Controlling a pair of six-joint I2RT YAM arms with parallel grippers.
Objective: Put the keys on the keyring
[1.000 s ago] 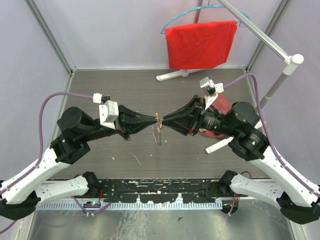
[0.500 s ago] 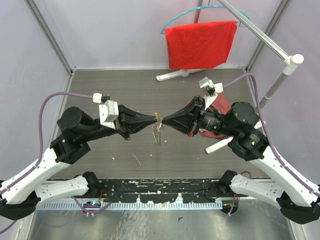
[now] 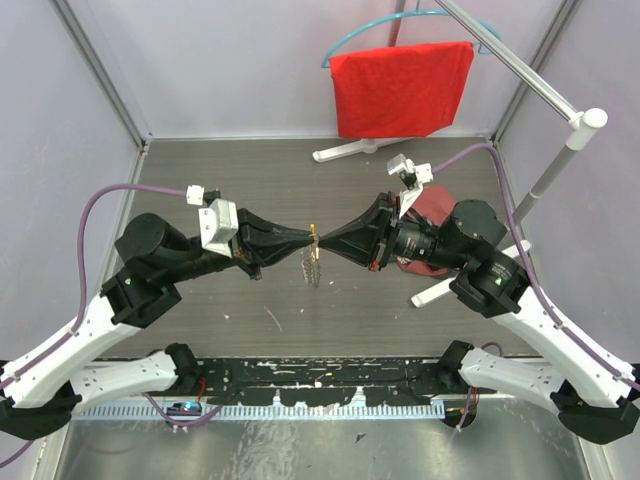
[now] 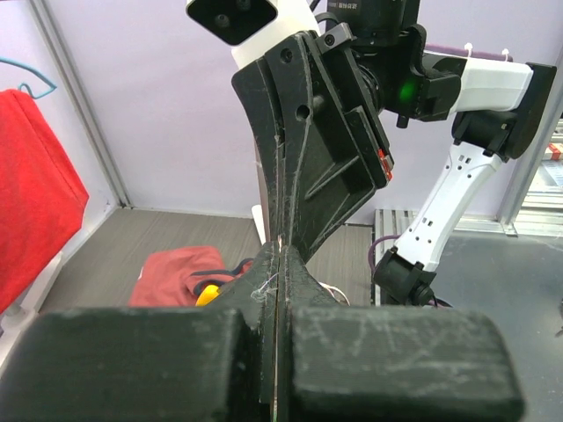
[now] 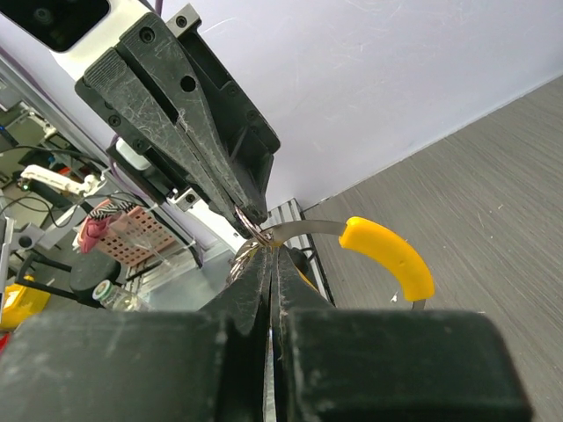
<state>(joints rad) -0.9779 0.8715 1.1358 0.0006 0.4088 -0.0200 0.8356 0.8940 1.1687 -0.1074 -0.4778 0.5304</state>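
Note:
In the top view my left gripper point(image 3: 308, 239) and right gripper point(image 3: 322, 241) meet tip to tip above the table's middle, both shut. The keyring's yellow curved section shows edge-on between the tips, and the grey chain-like keyring point(image 3: 315, 268) hangs below them. In the right wrist view my right gripper point(image 5: 269, 253) is shut on the keyring's grey band, whose yellow curved section point(image 5: 388, 256) arcs to the right. The left gripper's fingertips point(image 5: 252, 208) pinch a small metal ring just above. In the left wrist view my left gripper point(image 4: 280, 264) is shut; what it holds is hidden edge-on.
A red cloth point(image 3: 400, 88) hangs on a teal hanger point(image 3: 352, 35) at the back, on a white stand point(image 3: 572, 135) with feet point(image 3: 345, 150) on the table. Another red cloth point(image 3: 438, 206) lies under the right arm.
My right gripper has moved slightly left and closed, and its wrist has turned slightly. The left arm has stayed put.

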